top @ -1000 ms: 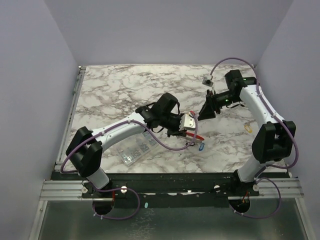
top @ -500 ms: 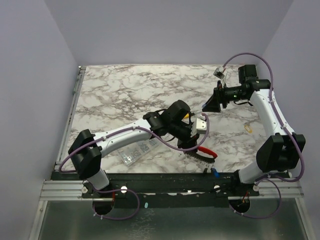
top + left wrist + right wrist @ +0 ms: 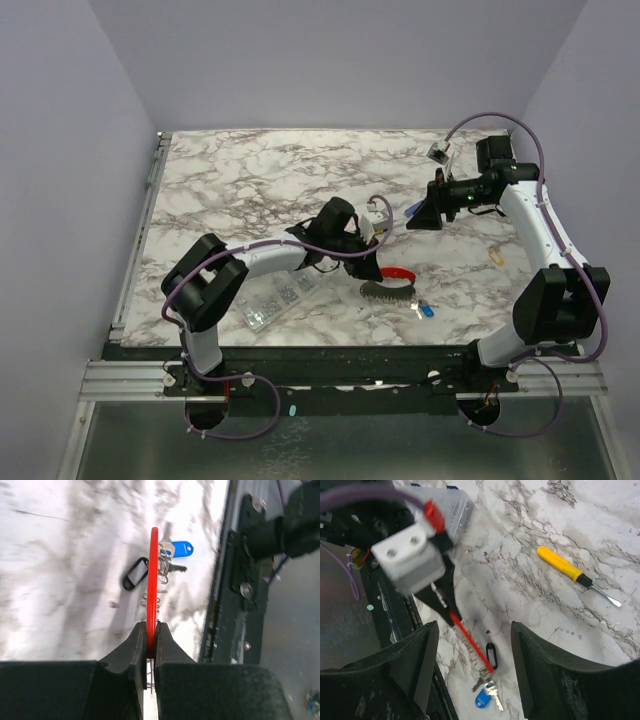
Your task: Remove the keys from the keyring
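Red keyring, pinched in my left gripper, has swung back toward centre with keys still attached, my right gripper spread empty, so freeing them remains.

Robot lab cell, plain lilac walls, marble-print table, aluminium rail

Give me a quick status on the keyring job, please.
Left gripper shut on the keyring. Right gripper open, empty. Keys bunched at the ring's far end. Nothing blocking.
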You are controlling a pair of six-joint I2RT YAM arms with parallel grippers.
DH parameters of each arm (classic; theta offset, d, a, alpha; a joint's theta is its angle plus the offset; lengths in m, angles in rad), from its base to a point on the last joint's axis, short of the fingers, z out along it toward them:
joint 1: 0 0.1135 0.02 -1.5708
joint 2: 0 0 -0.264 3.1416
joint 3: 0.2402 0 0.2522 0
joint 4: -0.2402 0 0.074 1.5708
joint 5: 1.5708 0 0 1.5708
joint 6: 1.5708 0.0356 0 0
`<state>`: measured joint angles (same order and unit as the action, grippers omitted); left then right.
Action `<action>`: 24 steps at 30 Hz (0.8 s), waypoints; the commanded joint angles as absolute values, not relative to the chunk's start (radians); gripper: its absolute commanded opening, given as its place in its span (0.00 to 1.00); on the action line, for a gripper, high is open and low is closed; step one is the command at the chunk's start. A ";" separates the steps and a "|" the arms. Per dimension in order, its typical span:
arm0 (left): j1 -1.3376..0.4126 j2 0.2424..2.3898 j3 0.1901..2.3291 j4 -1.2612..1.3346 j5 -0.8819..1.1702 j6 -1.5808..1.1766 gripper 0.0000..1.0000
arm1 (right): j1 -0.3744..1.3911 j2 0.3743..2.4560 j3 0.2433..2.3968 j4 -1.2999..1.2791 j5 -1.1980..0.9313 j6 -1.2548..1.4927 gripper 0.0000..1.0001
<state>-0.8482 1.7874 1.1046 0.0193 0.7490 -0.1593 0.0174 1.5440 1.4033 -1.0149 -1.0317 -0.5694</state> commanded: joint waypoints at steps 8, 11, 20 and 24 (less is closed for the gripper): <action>-0.717 1.847 1.027 0.305 0.618 -0.325 0.00 | 0.006 1.550 1.383 -1.026 -1.010 -0.606 0.67; -0.702 1.848 1.021 0.306 0.655 -0.306 0.00 | 0.006 1.552 1.374 -1.030 -1.010 -0.618 0.67; -0.819 1.673 1.060 0.114 0.781 -0.070 0.00 | 0.006 1.543 1.360 -1.004 -1.011 -0.614 0.67; -0.862 1.641 1.101 0.010 0.825 -0.010 0.00 | 0.006 1.544 1.320 -0.960 -1.003 -0.620 0.64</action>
<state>-0.8162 1.7119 1.0451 0.1329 0.7341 -0.1337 0.0113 1.5444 1.3590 -1.0088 -1.0164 -0.6048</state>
